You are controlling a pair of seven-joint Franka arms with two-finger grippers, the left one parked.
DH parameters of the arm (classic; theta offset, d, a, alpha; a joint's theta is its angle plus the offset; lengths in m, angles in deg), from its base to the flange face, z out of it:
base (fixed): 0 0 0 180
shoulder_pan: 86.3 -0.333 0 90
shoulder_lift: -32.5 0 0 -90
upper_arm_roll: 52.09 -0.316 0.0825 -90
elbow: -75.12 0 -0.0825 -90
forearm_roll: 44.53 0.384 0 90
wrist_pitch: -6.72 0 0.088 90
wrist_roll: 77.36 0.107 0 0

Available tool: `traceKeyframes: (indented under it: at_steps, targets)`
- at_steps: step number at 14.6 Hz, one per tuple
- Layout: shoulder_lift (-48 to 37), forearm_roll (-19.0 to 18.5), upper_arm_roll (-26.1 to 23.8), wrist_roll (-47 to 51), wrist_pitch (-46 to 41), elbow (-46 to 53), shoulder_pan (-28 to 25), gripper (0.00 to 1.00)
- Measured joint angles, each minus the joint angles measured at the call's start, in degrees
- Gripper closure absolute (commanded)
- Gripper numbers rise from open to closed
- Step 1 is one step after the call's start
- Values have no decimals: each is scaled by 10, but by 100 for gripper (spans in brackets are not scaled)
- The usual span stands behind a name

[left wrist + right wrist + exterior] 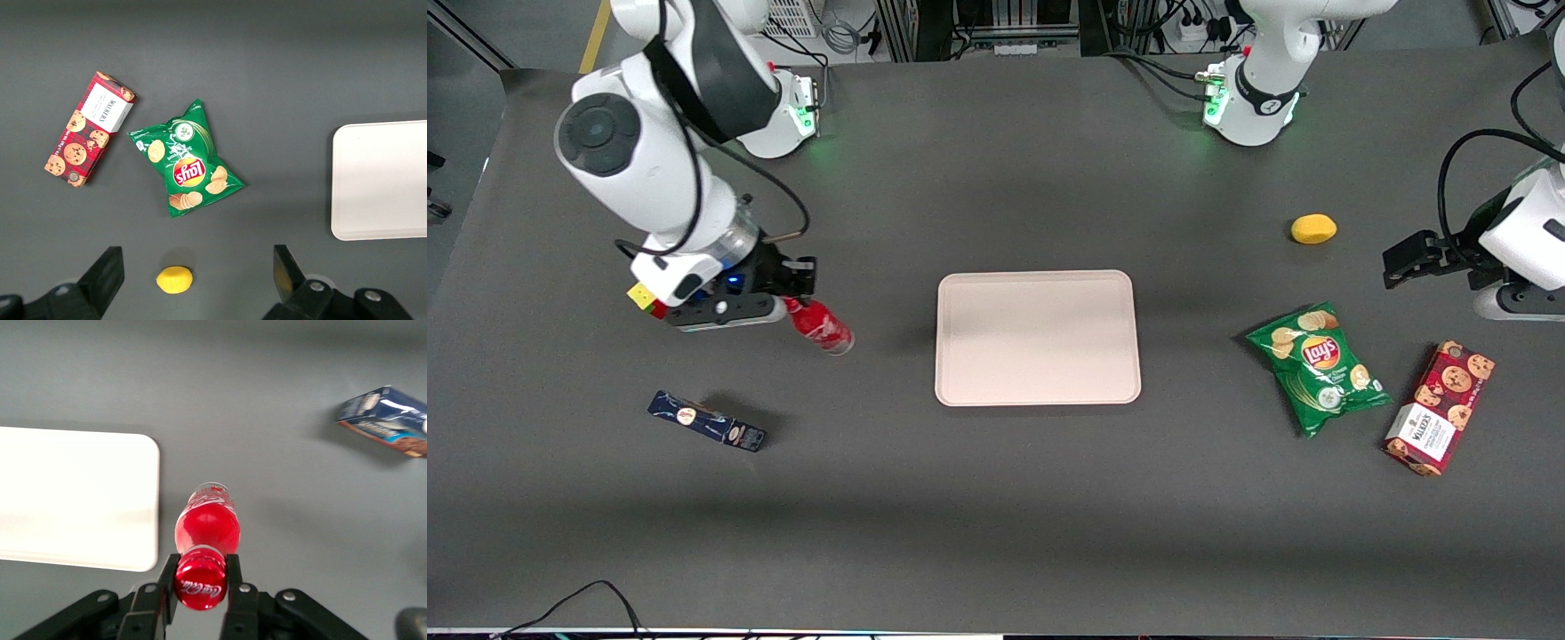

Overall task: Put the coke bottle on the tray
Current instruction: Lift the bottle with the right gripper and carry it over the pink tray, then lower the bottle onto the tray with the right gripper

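The surface [996, 516] is a dark grey mat. The tray [1037, 338] lies flat on it near the middle and serves as the landmark.

Toward the working arm's end from the tray, and nearer the front camera than it, lies a dark blue box [707, 421]. The gripper [799, 298] is above the surface on that same side of the tray, clamped on the cap end of the bottle [821, 326].

Toward the parked arm's end from the tray lie a green chip bag [1318, 366], then a red cookie box [1440, 408]. A yellow lemon [1313, 228] lies farther from the front camera than the tray, toward the same end.
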Motion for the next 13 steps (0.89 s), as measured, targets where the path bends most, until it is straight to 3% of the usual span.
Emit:
traceKeyframes:
  at_steps: [8, 13]
  targets:
    - [141, -7, -2, 216, -19, 147, -144, 100]
    - [217, -73, -1, 285, -13, 168, -190, 100]
